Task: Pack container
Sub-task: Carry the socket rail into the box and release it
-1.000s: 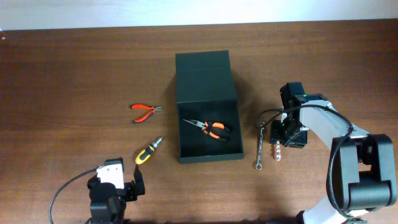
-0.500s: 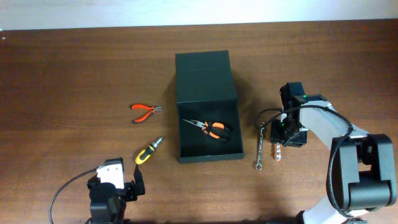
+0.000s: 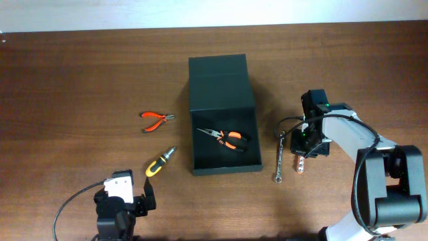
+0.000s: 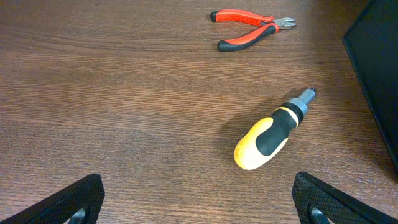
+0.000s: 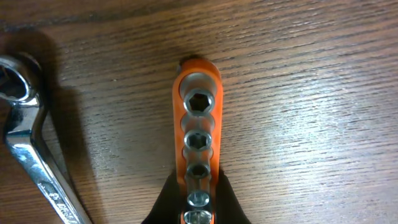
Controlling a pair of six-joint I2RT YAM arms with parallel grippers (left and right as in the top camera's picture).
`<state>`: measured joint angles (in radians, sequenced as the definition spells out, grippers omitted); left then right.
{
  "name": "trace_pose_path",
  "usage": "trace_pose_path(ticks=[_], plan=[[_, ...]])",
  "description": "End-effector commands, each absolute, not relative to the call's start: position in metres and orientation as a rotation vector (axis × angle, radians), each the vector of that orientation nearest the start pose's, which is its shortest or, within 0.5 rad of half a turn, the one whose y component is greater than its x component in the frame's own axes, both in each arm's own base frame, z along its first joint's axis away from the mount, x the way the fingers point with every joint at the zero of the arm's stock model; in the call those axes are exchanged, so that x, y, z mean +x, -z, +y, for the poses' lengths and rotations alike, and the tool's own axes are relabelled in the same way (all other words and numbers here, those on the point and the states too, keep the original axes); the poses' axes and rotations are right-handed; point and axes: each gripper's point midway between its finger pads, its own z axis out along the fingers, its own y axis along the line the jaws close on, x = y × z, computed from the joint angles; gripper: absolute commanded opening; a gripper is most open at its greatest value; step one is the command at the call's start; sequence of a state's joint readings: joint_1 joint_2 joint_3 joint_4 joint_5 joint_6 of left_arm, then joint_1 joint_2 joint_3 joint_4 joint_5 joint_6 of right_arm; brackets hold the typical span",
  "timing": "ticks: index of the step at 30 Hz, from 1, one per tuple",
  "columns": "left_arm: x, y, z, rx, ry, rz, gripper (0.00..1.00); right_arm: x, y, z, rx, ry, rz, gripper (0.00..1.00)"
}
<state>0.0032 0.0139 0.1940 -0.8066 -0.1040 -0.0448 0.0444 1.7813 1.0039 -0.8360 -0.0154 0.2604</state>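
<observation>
Right of the dark green-black matte rectangular container (image 3: 226, 170), open at mid tabletop (image 3: 80, 80) | right claw (image 5: 193, 205) clamped on orange socket rail (image 5: 198, 143), long axis parallel to container's wall | container lies leftward | left claw (image 4: 205, 205) apart, farther off

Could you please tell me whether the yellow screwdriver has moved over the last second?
No. The yellow screwdriver lies at the same spot and the same angle, just left of the container and its near-left corner, as before.

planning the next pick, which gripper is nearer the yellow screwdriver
Left. The left gripper sits close to the yellow screwdriver, on its near-edge side; the right gripper is beyond the container, at the orange socket rail.
</observation>
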Motion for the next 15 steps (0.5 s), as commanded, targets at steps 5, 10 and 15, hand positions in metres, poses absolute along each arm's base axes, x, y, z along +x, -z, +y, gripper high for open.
trace_pose_path(ticks=[5,10,15], plan=[[0.185,-0.076,0.018,-0.096,-0.096,2.19,0.99,0.282,-0.01,0.01,0.315,0.023,3.195,0.04],[0.185,-0.076,0.018,-0.096,-0.096,2.19,0.99,0.307,-0.051,0.017,0.222,-0.04,3.149,0.04],[0.185,-0.076,0.018,-0.096,-0.096,2.19,0.99,0.334,-0.101,0.045,-0.036,-0.192,3.067,0.04]])
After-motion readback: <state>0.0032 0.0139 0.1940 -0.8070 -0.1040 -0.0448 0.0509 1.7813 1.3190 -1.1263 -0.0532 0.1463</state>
